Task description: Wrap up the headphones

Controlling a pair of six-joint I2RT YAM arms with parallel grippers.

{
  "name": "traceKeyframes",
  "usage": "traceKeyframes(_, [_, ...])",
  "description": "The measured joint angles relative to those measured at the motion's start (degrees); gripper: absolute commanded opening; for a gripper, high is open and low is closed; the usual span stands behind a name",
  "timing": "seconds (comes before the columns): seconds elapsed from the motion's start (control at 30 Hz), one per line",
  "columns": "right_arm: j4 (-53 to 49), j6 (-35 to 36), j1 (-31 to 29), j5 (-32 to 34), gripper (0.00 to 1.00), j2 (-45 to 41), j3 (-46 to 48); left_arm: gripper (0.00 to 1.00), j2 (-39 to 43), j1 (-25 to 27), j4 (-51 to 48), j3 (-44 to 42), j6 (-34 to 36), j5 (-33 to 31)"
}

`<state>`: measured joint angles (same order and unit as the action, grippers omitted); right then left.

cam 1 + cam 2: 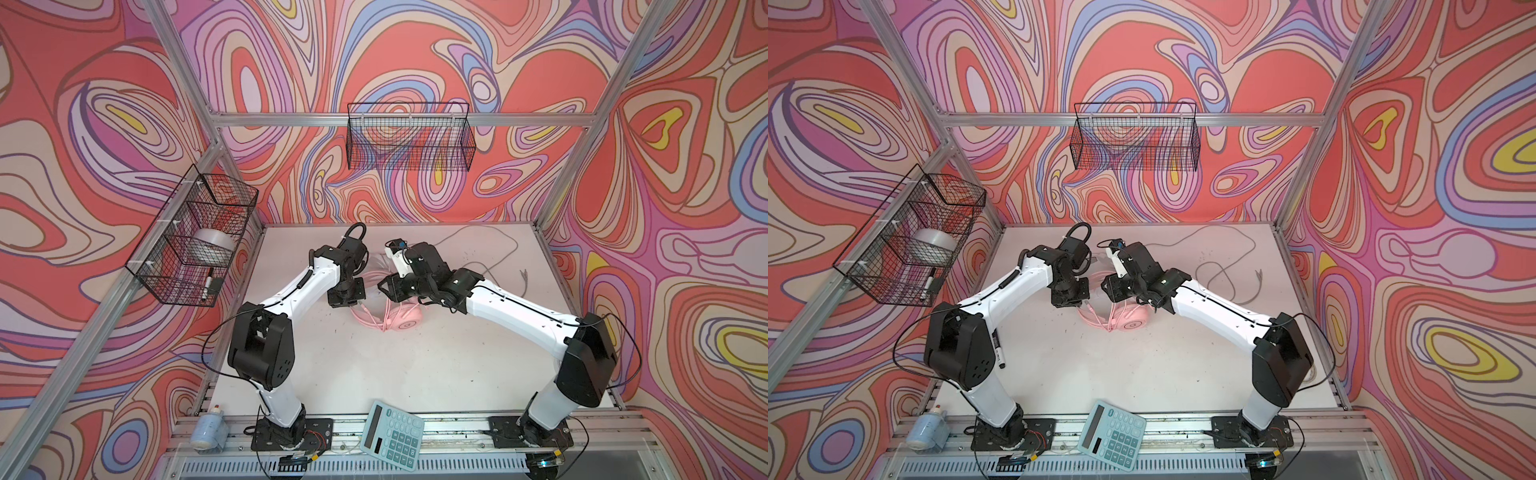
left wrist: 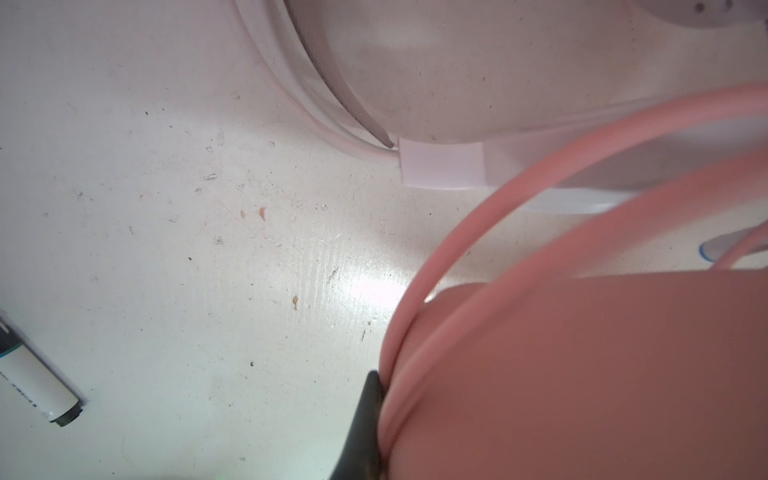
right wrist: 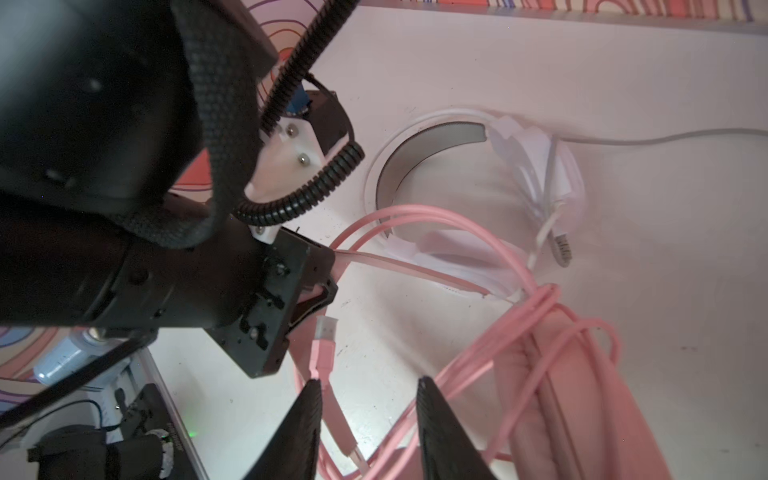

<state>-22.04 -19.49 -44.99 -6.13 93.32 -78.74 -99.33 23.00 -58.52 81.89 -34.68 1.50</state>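
The pink headphones (image 1: 399, 322) lie mid-table, their pink cable (image 3: 536, 328) looped several times round the headband and earcup. My left gripper (image 1: 347, 298) is shut on the pink headband (image 3: 386, 264); one black finger (image 2: 368, 419) presses against the pink band. My right gripper (image 3: 369, 384) hovers just right of it, open, nothing between its fingers. The pink USB plug (image 3: 323, 338) lies loose by one fingertip. The white headphones (image 3: 536, 166) with a grey-lined band lie just behind, mostly hidden by the arms in both top views. Their grey cable (image 1: 490, 249) trails right.
A marker (image 2: 37, 374) lies on the table near the left arm. A teal calculator (image 1: 392, 434) sits on the front rail, a small bottle (image 1: 208, 428) at front left. Wire baskets hang on the left wall (image 1: 195, 237) and back wall (image 1: 409, 137).
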Motion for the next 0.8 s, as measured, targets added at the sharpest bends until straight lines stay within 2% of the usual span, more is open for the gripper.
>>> traceKeyframes(0.1, [1.36,1.40,0.85,3.54,0.67,-4.61,4.28,0.00,0.02,0.00,0.04,-0.66,0.07,0.22])
traceKeyframes(0.2, [2.84,3.08,2.56,6.69,0.79,-9.42,8.04,0.00,0.02,0.00,0.07,-1.77,0.09,0.83])
traceKeyframes(0.27, [3.56,3.76,4.70,8.31,0.98,-12.76,10.43,0.00,0.33,0.00,0.61,-2.95,0.09,1.29])
traceKeyframes(0.53, [2.95,6.82,12.87,12.07,0.99,-19.52,14.73,0.00,3.32,0.00,3.26,-8.79,0.00,3.61])
traceKeyframes(0.8, [0.85,7.89,15.37,13.62,0.99,-20.46,15.98,0.00,3.48,-0.02,5.27,-16.04,0.61,4.61])
